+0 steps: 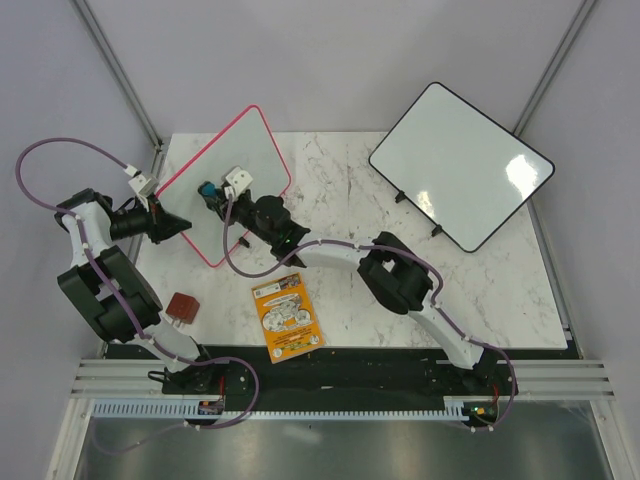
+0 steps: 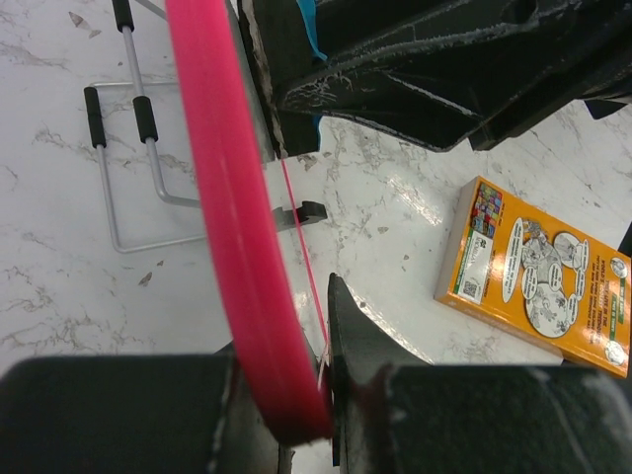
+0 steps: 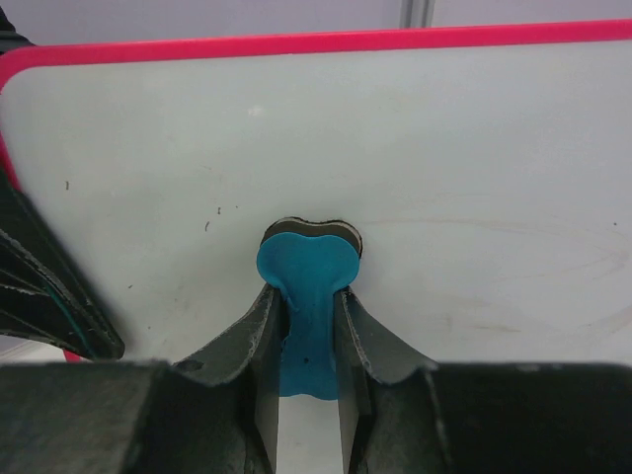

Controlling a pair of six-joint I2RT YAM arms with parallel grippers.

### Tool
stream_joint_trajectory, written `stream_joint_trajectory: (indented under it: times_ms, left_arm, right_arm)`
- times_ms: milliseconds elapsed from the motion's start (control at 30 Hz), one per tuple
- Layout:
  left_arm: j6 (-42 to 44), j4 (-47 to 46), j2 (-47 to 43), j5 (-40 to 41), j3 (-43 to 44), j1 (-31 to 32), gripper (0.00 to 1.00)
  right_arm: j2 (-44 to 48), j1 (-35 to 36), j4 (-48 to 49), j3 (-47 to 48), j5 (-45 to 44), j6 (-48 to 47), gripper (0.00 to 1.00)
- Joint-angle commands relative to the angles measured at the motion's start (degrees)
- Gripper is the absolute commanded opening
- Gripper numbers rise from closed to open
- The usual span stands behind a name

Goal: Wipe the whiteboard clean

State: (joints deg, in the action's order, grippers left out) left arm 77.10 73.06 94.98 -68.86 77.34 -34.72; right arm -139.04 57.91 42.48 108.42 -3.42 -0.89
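veined white marble table [image 1: 454, 292]; at its far left corner, left gripper [image 1: 178, 224] is clamped on the whiteboard [image 1: 250, 160] by its glossy rounded pink rim; right gripper [image 3: 309, 316] pinches a blue rubbery eraser [image 3: 301, 259] against the smooth face.

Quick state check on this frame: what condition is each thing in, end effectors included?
pink-framed whiteboard: tilted up, face nearly clean, a few faint specks
left end effector: shut on the pink-framed whiteboard's frame
blue eraser: gripped, against the whiteboard face
right end effector: shut on the blue eraser
black-framed whiteboard: standing tilted on its feet, blank
orange booklet: closed, lying flat
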Motion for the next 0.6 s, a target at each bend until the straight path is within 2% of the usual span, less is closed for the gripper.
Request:
stream_joint_trajectory:
  times_ms: [0, 267, 433, 567]
  left_arm:
    - [3.8, 15.0, -2.3, 0.1, 0.2, 3.0, 0.02]
    - [4.1, 14.9, -2.8, -0.2, -0.1, 2.9, 0.02]
    - [3.6, 15.0, -3.1, -0.3, 0.3, 3.0, 0.02]
    - [3.1, 15.0, -3.6, -0.3, 0.4, 2.9, 0.02]
  right_arm:
    - [1.0, 1.3, -3.1, 2.1, 4.6, 1.4, 0.00]
    - [-0.6, -10.1, -3.3, 3.6, -2.7, 7.6, 0.00]
    - [-5.4, -13.5, -9.1, 13.5, -5.4, 5.2, 0.00]
    - [-8.0, -15.4, -12.2, 17.1, -6.2, 5.1, 0.00]
